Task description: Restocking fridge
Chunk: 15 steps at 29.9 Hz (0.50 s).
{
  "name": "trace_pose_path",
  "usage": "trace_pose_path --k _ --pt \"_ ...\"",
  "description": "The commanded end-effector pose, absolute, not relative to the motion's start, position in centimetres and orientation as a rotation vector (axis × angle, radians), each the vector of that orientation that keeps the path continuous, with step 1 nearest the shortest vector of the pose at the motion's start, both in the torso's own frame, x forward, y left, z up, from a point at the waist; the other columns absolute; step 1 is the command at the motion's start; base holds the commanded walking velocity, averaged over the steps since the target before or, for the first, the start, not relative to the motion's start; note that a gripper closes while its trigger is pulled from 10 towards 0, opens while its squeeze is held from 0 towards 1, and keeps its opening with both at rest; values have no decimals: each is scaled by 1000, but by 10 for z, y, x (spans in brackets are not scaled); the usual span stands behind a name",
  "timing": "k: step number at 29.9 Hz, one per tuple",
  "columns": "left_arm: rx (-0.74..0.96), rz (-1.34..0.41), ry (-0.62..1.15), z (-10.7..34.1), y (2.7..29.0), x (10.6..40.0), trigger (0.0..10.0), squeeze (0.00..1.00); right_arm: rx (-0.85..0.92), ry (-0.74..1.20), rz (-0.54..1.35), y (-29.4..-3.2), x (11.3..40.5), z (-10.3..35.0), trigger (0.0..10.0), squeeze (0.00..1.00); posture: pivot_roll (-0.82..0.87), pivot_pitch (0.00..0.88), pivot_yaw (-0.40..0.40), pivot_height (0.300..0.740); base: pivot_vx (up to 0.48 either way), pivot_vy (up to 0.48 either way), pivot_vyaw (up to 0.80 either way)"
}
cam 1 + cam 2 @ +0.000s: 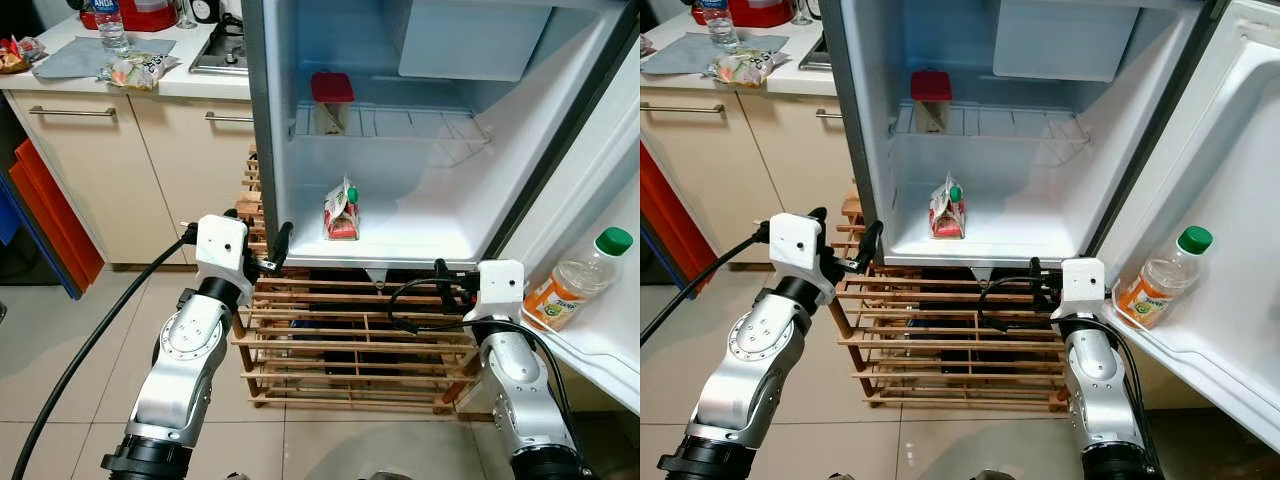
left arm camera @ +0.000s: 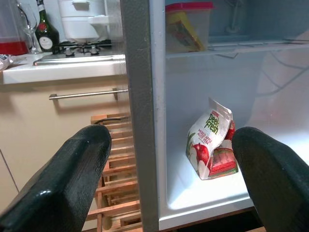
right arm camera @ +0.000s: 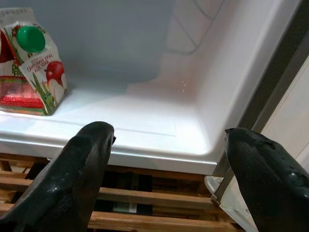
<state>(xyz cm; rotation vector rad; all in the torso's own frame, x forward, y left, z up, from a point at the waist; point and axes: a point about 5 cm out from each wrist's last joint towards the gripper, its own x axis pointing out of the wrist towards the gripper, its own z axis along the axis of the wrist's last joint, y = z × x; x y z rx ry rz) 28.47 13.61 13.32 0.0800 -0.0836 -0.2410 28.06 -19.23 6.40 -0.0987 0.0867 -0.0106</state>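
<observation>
Fridge (image 1: 270, 150) open, juice carton (image 1: 341, 211) on its floor, red-lid tub (image 1: 331, 100) on wire shelf, bottle (image 1: 577, 280) in door, wooden rack (image 1: 340, 340) beneath, left gripper (image 1: 268, 255) & right gripper (image 1: 450, 287) both spread apart, empty, near fridge's front edge

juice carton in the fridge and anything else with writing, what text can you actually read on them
"peel Fresh": on the white-and-red juice carton with a green cap, standing on the fridge floor.
Smaller print under that brand: too blurred to read.
Print below the green cap in the right wrist view: too blurred to be sure of.
Clear plastic water bottle with a blue label on the counter: partly cut off, letters look like "ANDA".
Orange-labelled clear bottle with a green cap in the door shelf: label unreadable.
</observation>
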Motion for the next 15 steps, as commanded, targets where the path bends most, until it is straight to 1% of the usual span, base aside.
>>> trace_pose_path --k 1,15 --pt "85 -234 -89 134 137 287 10000 0 -95 76 -18 -197 284 67 10000 0 -89 0 -21 740 -266 0 0" --pt "106 -236 -104 136 136 294 10000 0 -91 88 -30 -199 287 64 10000 0 -98 0 -18 740 -281 0 0"
